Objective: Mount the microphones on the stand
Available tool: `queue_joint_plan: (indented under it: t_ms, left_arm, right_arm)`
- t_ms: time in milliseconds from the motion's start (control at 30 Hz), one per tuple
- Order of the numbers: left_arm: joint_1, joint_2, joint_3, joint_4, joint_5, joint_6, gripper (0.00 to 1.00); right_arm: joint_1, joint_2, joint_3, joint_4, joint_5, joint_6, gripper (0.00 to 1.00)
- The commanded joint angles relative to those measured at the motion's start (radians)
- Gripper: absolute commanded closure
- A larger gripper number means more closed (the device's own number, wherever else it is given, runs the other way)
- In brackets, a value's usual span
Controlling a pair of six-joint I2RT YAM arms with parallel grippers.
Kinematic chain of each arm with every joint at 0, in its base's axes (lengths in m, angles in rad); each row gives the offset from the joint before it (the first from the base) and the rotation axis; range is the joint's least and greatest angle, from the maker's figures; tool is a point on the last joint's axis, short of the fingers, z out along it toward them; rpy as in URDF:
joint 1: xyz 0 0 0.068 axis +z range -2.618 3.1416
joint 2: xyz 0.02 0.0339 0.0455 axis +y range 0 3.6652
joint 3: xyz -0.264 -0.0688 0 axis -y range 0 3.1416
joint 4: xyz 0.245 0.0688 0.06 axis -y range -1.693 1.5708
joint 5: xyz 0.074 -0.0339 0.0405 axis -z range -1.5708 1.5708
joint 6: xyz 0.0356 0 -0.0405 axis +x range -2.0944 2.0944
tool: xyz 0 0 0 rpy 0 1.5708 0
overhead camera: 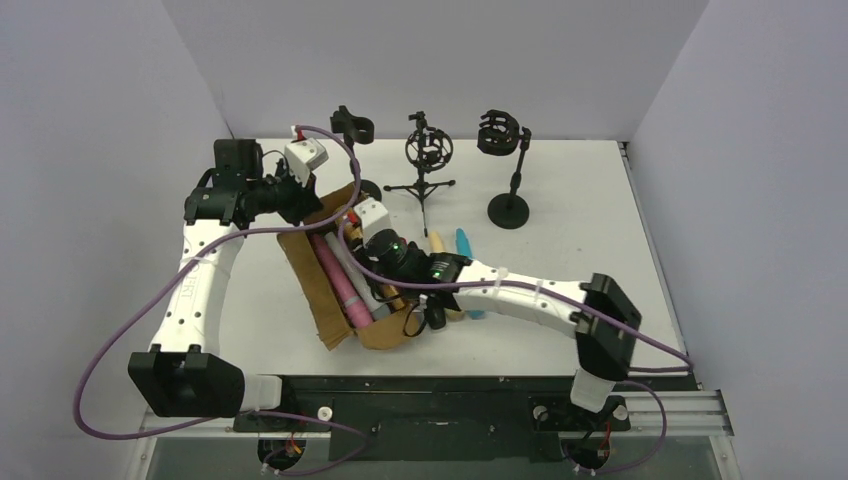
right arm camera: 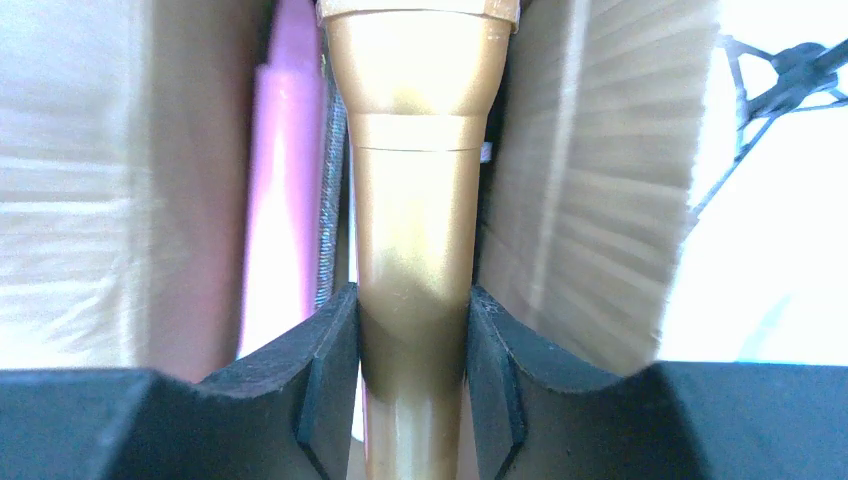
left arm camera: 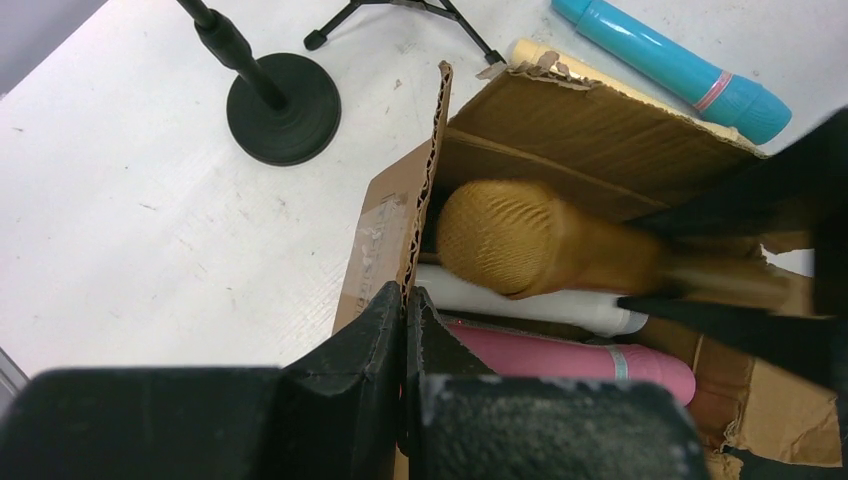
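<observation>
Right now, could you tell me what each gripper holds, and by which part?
The right gripper grips the gold microphone by its handle; the left gripper pinches the cardboard box by a flap's edge.

White surface [overhead camera: 600, 200], matte, with faint scuffs and specks in the left wrist view. Enclosed on three sides by plain pale lilac-grey panels: back wall [overhead camera: 430, 60], left wall [overhead camera: 90, 150], right wall [overhead camera: 760, 150]. Black rail [overhead camera: 450, 405] along the near edge. Lighting even, shadows soft.

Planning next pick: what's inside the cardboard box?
In the cardboard box: a gold microphone held by the right tool, over a white microphone and a pink microphone. Anything beneath is covered.
</observation>
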Motion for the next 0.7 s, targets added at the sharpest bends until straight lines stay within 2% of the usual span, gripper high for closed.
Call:
queue_joint_plan:
  t_ms: [0, 267, 433, 667]
  left_arm:
    - [-0.003, -0.034, 0.034, 0.012, -0.003, 0.027, 1.0]
    - [-0.001, -0.035, 0.036, 0.003, -0.006, 0.042, 1.0]
    - [-0.001, -0.037, 0.036, -0.001, -0.004, 0.05, 1.0]
    - [-0.001, -0.035, 0.04, 0.003, 0.005, 0.048, 1.0]
  right_arm:
    - [0.007, -0.242, -0.053, 0.046, 0.023, 0.026, 1.0]
    - [-0.039, -0.522, -0.284, 0.025, 0.114, 0.069, 1.0]
    - [-0.243, -0.61, -0.425, -0.008, 0.078, 0.165, 1.0]
    - [-0.477, -0.549, -0.597, 0.006, 0.004, 0.234, 1.0]
